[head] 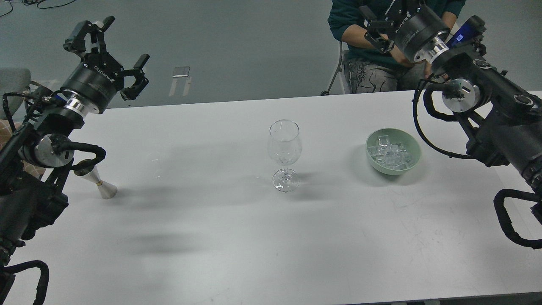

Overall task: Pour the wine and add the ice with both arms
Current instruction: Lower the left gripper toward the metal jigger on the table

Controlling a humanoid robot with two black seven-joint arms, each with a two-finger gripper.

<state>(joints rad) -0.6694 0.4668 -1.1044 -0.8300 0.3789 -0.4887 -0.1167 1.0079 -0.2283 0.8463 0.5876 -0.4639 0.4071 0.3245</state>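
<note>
A clear stemmed wine glass (284,148) stands upright mid-table and looks empty. No wine is in view. To its right, a pale green bowl (416,155) holds several cubes of ice (389,153). My left gripper (113,48) is raised over the table's far left corner, open and holding nothing. My right gripper (372,27) hangs beyond the far right edge of the table, in front of a seated person, fingers spread and empty. Both arms are well away from the glass and the bowl.
A silver cone-shaped metal cup (101,184) stands at the table's left, partly behind my left arm. A person (368,67) sits behind the far edge of the white table (220,237). A grey chair (12,82) is at far left.
</note>
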